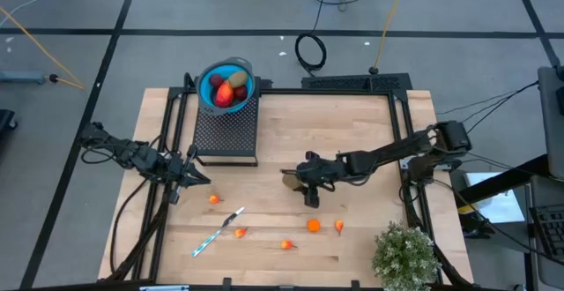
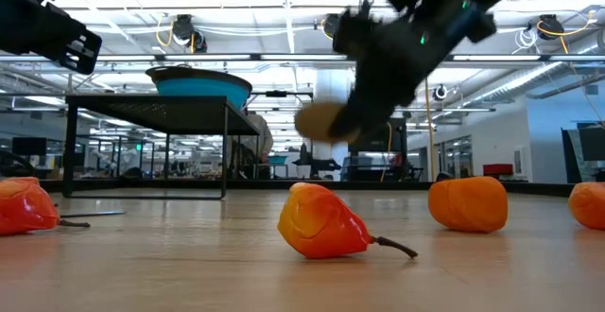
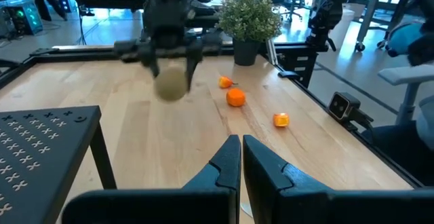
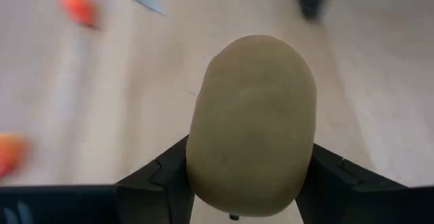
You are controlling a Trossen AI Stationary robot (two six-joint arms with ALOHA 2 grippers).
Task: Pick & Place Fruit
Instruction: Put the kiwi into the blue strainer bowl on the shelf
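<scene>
An olive-brown oval fruit [image 4: 251, 125] sits between the fingers of my right gripper [image 1: 300, 178], above the middle of the table. Several small orange fruit pieces [image 1: 313, 225] [image 1: 214, 199] lie on the wood nearer the front edge, and one [image 2: 321, 222] lies on its side with its stem out. A blue bowl [image 1: 226, 84] holding red and yellow-orange fruit stands on a black mesh stand [image 1: 226, 130] at the far left. My left gripper [image 3: 241, 157] waits shut at the left, beside the stand, touching nothing. My right gripper pinches the olive-brown oval by its two long sides [image 4: 200, 163] between its two fingers [image 4: 159, 176]. The fingers slant down from the table's right side and lie along the oval, whose rounded end sticks out past them. The oval [image 2: 324, 121] hangs clear of the table.
A thin silver-blue stick [image 1: 218, 231] lies among the orange pieces at the front left. A bushy green plant [image 1: 405, 254] stands at the front right corner. Black frame rails run along the table's left, far and right sides. Bare wood lies between the stand and my right gripper.
</scene>
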